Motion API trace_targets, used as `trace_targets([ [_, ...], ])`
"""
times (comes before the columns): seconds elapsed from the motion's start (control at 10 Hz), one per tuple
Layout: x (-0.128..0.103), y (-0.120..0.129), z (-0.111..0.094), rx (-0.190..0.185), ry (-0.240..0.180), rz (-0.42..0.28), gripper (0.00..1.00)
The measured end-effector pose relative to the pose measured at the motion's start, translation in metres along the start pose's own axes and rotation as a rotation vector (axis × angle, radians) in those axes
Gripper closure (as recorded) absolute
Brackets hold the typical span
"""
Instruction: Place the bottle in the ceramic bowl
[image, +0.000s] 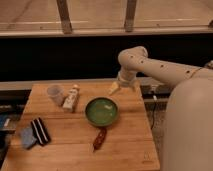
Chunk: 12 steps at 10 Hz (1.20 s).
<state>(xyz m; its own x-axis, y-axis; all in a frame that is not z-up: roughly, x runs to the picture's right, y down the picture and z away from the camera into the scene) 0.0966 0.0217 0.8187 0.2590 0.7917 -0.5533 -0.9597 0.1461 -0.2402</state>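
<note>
— Where is the hand?

— Look just right of the frame's centre. The hand (120, 88) hangs at the end of the white arm (160, 67), which reaches in from the right edge. It sits over the far edge of the wooden counter (125, 147), above and to the right of the ceramic bowl (101, 111). It is open.

— And the bottle?

— You will find the bottle (71, 98) left of centre, lying on the counter with its cap towards the top of the frame. It is just left of the bowl and outside it, well apart from the hand. The white cup (55, 93) stands close on its left.

— Anything else near the bowl?

— Below the bowl, towards the bottom of the frame, you can see a reddish-brown elongated object (99, 140) lying near the rim. At the lower left are a dark striped item (40, 130) and a blue one (27, 137), side by side.
</note>
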Motion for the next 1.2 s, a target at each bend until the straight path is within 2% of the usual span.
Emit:
trace_targets([
  [1.2, 0.0008, -0.0013, 0.0013, 0.0, 0.002, 0.002, 0.2],
])
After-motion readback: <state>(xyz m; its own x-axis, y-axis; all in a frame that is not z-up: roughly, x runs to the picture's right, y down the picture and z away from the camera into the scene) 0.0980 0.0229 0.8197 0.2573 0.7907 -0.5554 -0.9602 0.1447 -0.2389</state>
